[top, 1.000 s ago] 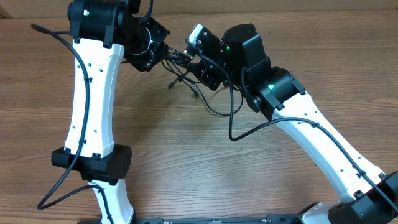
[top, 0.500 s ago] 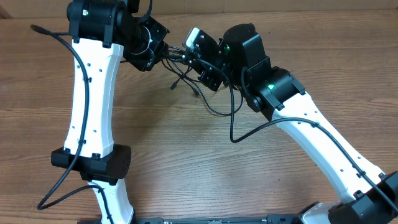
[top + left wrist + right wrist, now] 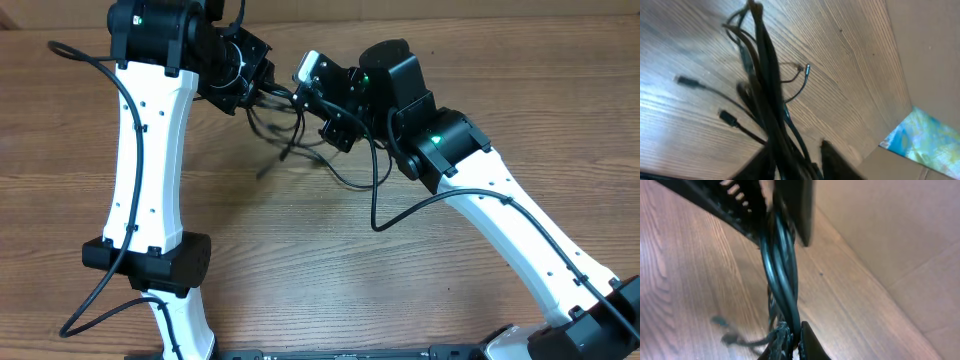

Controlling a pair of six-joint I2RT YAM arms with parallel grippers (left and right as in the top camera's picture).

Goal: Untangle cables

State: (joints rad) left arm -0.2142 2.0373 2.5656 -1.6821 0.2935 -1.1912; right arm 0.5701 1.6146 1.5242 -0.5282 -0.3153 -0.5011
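Several thin black cables (image 3: 282, 96) hang bunched between the two claws at the far side of the table (image 3: 300, 270). Seen from overhead, the bundle's short taut stretch runs roughly left to right from the left gripper (image 3: 262, 88) to the right gripper (image 3: 303, 92). Loose strands drop from it toward the near edge.

From the right wrist the cables (image 3: 782, 275) form one twisted rope, its long axis nearly vertical in frame. It leads from the right gripper (image 3: 792, 341) up to the dark body of the other claw. The right claw is clenched on that rope.

From the left wrist the bundle (image 3: 767, 75) runs bottom to top, leaning slightly left, with free ends splaying out. One silver-tipped plug (image 3: 807, 67) points up and to the right; another plug (image 3: 726, 117) points left. The left gripper (image 3: 795, 161) has the bundle between its fingers (image 3: 837, 161). Both fingers are blurred and cut off by the lower edge, so I cannot tell whether they pinch it or stand loose.

Overhead, the hanging strands smear into blur, and the arms' housings hide both sets of jaws.
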